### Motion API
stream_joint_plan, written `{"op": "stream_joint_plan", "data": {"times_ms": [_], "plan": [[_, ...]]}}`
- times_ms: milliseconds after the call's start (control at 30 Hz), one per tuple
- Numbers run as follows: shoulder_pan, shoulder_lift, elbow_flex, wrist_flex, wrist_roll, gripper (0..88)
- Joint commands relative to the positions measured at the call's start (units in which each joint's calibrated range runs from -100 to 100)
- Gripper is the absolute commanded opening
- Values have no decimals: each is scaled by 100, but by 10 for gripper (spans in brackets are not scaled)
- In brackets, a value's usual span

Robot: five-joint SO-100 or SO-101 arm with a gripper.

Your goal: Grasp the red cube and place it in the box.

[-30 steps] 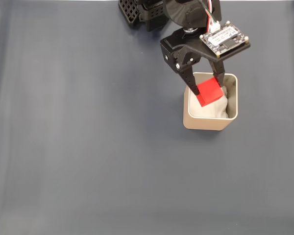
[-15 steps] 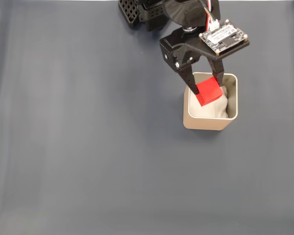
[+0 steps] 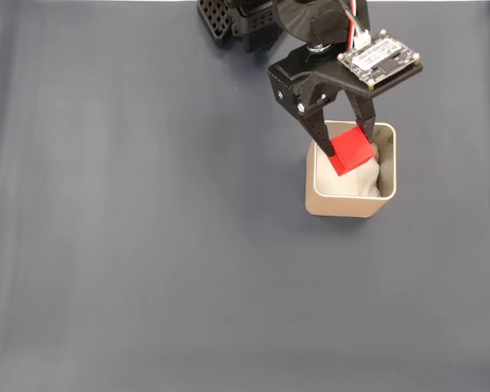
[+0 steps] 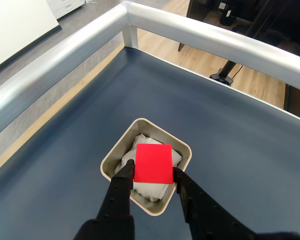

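The red cube (image 3: 351, 150) hangs over the open top of the beige box (image 3: 349, 205), pinched between the black fingers of my gripper (image 3: 348, 151), which is shut on it. In the wrist view the red cube (image 4: 153, 163) sits between both fingers (image 4: 124, 173), directly above the white padding (image 4: 149, 188) inside the box (image 4: 111, 155). The cube covers the upper left part of the box's opening in the fixed view. Whether it touches the padding cannot be told.
The dark blue-grey mat (image 3: 147, 245) spreads wide to the left of and below the box. The arm's black base (image 3: 237, 20) stands at the top edge. A silver rail (image 4: 60, 60) borders the mat in the wrist view.
The gripper and the cube have shifted slightly to the right over the box. The box has not moved.
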Motion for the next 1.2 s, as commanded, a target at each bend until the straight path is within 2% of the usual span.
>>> {"op": "stream_joint_plan", "data": {"times_ms": [0,167,400,1167], "plan": [[-29,-139,-68,-125,54,269],[0,-157,-78,-150,78,389],[42,-148,-68,-142,132,480],[42,-139,-78,-199,161,504]]}}
